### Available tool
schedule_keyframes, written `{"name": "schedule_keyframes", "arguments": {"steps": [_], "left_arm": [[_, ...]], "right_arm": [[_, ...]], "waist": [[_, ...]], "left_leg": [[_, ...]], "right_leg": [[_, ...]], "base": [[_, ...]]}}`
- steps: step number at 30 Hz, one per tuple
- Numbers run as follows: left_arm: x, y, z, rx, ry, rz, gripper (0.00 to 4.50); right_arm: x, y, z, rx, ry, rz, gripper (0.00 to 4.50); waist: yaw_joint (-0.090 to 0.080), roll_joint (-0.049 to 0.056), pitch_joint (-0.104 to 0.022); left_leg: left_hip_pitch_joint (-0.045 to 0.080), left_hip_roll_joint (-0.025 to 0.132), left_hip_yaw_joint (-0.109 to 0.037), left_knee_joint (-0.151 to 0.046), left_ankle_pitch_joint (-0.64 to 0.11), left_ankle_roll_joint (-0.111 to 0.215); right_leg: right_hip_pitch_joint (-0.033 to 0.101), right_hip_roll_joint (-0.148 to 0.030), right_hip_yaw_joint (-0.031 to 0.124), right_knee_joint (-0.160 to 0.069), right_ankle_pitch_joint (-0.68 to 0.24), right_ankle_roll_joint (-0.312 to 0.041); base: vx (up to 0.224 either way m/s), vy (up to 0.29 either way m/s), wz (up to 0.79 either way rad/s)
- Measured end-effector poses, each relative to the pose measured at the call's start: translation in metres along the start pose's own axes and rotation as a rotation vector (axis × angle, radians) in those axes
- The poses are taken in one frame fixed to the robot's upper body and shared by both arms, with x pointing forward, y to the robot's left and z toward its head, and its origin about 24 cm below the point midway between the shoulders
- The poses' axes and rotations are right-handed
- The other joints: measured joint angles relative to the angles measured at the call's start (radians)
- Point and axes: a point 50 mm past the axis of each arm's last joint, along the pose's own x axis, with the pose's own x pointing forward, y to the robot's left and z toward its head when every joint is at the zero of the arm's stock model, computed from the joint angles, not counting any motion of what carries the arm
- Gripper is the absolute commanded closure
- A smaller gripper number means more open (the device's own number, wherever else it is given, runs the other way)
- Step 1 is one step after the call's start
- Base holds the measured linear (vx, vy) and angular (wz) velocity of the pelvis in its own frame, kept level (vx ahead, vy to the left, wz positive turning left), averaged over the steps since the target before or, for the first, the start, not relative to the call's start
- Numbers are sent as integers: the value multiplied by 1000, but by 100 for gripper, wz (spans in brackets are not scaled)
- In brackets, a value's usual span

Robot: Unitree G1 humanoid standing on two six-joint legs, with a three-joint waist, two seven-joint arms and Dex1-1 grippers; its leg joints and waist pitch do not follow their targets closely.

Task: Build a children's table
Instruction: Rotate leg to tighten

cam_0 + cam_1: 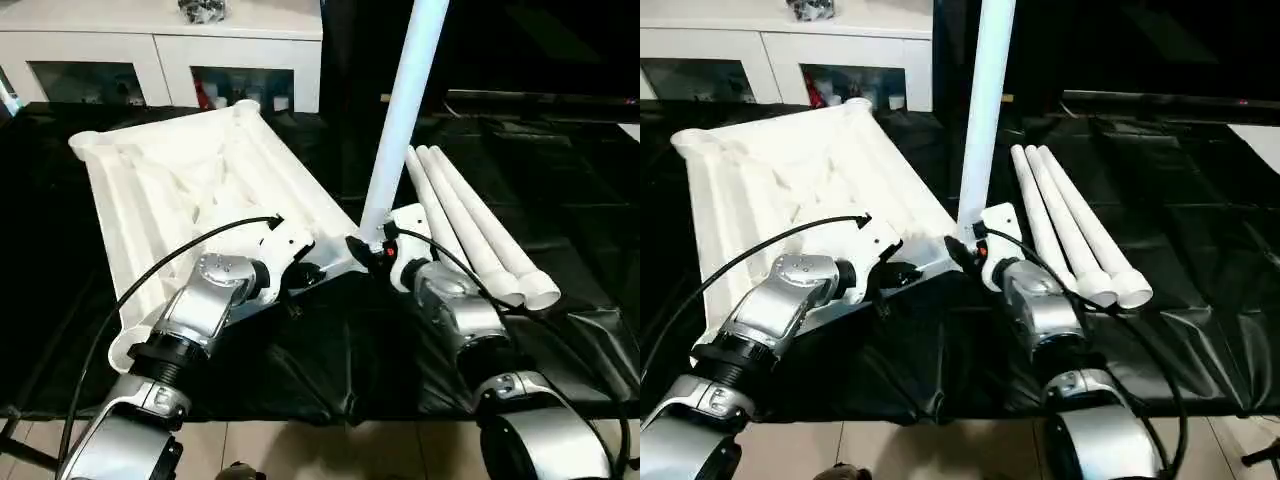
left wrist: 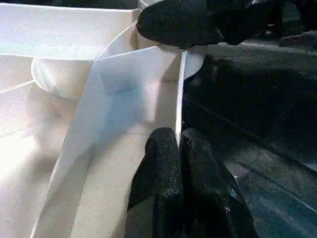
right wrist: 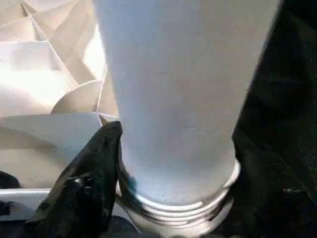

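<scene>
Table top [image 1: 190,190] lies upside down on the black-covered work surface [image 1: 330,350], ribbed underside up, left of centre; its far end reaches toward the white cabinet [image 1: 160,50] with glass doors at the far left. Round corner sockets visible at far-left and far-right corners.

Left gripper [image 2: 179,148]: fingers pressed together, pinching the thin side wall of the table top along its near right edge. Silver left forearm [image 1: 190,320] runs up from the near left.

Upright leg [image 1: 405,110]: stands at the near right corner of the table top, lower end at the corner socket, leaning slightly right toward its upper end. Threaded ring at its foot shows in the right wrist view.

Right gripper [image 1: 372,250]: fingers spread around the base of the upright leg, one black finger [image 3: 91,183] against the tube; opening.

Three spare legs [image 1: 470,220] lie side by side on the black cover just right of the upright leg, flared ends nearest.
</scene>
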Motion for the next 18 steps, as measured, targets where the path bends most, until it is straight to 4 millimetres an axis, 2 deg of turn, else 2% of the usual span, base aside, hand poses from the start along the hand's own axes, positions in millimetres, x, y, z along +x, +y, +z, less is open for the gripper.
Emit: {"name": "schedule_keyframes", "arguments": {"steps": [3,4,8,12,15,18], "left_arm": [[0,0,1,2,3,4,450],[0,0,1,4,4,5,450],[0,-1,2,15,7,13,450],[1,-2,5,10,7,35,450],[2,-1,7,-1,4,91,450],[3,-2,9,-15,0,126,450]], "right_arm": [[1,2,0,-1,-6,4,83],[1,2,0,-2,-9,4,57],[1,3,0,-7,-23,6,49],[-11,-5,-5,-13,-65,0,49],[-21,-9,-1,-12,-116,20,49],[-36,-13,6,-20,-186,29,49]], "waist": [[-1,0,0],[-1,0,0],[-1,0,0],[6,-1,1],[2,-2,1],[5,-2,2]], "left_leg": [[0,0,0,0,0,0],[0,0,0,0,0,0],[-1,0,0,0,0,0],[-3,0,1,0,0,0],[-3,0,1,0,0,0],[-4,0,1,-3,0,0]], "right_leg": [[0,0,0,0,0,0],[0,0,0,0,0,0],[-1,0,0,0,0,0],[-2,0,0,-1,0,0],[-2,0,1,-1,0,1],[-4,0,0,-2,-2,4]], "base": [[0,0,0],[0,0,0],[0,0,0],[0,0,0],[0,0,0],[0,0,0]]}}
